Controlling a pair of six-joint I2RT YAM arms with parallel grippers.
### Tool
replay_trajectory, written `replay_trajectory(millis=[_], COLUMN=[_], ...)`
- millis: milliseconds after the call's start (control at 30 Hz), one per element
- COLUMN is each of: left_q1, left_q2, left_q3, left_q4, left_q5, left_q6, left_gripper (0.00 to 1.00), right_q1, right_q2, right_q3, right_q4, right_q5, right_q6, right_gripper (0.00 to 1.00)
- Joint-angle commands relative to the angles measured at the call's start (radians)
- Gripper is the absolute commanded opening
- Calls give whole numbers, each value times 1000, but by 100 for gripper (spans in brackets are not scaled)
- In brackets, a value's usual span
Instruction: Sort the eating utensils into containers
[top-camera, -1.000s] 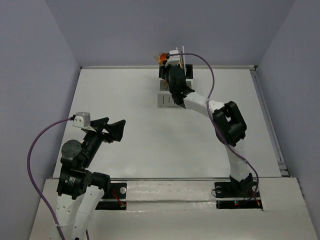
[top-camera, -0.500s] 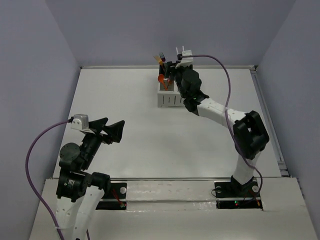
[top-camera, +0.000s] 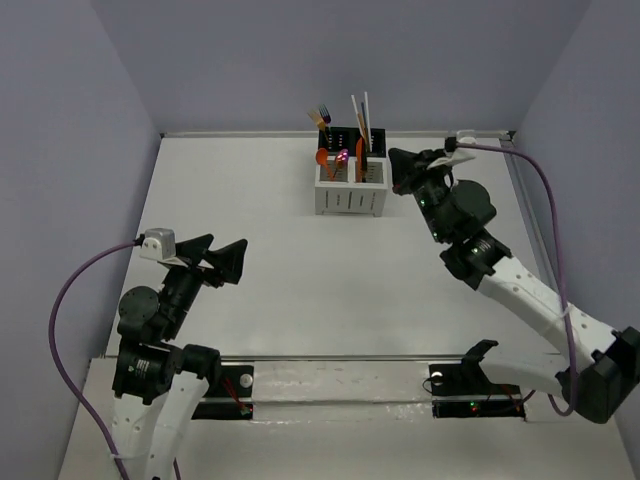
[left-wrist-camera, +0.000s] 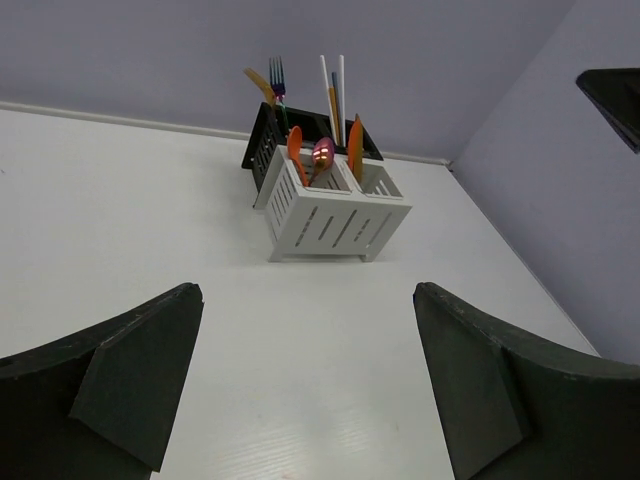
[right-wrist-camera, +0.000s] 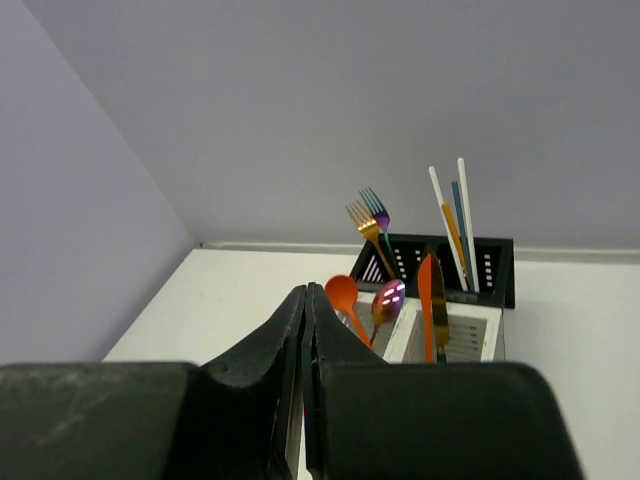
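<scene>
The utensils stand sorted in the four-part caddy (top-camera: 350, 200) at the upper centre of the overhead frame, on the far side of the white table (top-camera: 280, 290). Their lower ends are hidden inside the boxes. Two forks (top-camera: 322, 117), one gold and one iridescent, rise from the black box at the caddy's upper left. White and orange sticks (top-camera: 360, 115) rise from the black box beside it. An orange spoon (top-camera: 321, 160) and an iridescent spoon (top-camera: 343, 158) sit in the left white box. An orange blade-shaped piece (top-camera: 358, 160) stands by the divider; from overhead its exact compartment cannot be told.

In the right wrist view, the right gripper (right-wrist-camera: 304, 300) fills the lower frame with its fingers (right-wrist-camera: 340, 360) pressed together on nothing. They block the caddy's lower left corner. Overhead, this gripper (top-camera: 400, 160) hangs just right of the caddy, apart from it. Its arm is cut off at the lower right edge.

The left gripper (top-camera: 228, 245) is at the lower left of the overhead frame, well apart from the caddy, jaws spread and empty. In its own view the two dark fingers (left-wrist-camera: 130, 380) are cropped by the bottom edge. A dark shape (left-wrist-camera: 612, 95) is cut off at the upper right.

Purple cables (top-camera: 75, 290) loop from both wrists. Lavender-grey walls (top-camera: 60, 120) close in the table.
</scene>
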Motion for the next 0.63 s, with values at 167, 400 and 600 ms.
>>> replay_trajectory(millis=[167, 400, 600], left_q1=[6, 6, 6], left_q2=[-13, 22, 36], left_q3=[32, 80, 60], left_q4=[85, 123, 148], left_q5=[4, 47, 60], left_q6=[16, 3, 10], left_gripper=[99, 99, 99], right_q1=[11, 11, 11], right_q2=[-429, -594, -642], right_q3=[-137, -266, -317], right_q4=[-392, -552, -523], right_q5=[58, 130, 132], right_q6=[80, 130, 143], right_gripper=[100, 100, 100])
